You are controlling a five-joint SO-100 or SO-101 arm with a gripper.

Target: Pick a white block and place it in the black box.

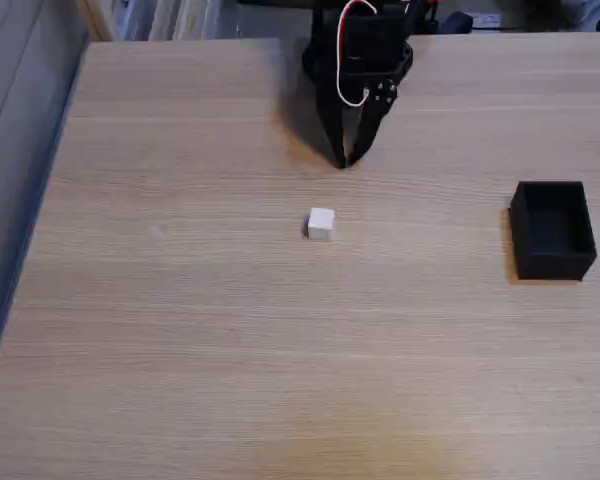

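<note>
Gripper (pixel 347 160): your arm sits at the far edge of the table (pixel 180 330), tips pointing down and drawn together to a point, gripping nothing.
White block (pixel 321 223): alone on the wood near the middle, just in front of the tips (apart from them, not touching).
Black box (pixel 553 229): at the right in your fixed view, open top up, well apart from the block.
</note>
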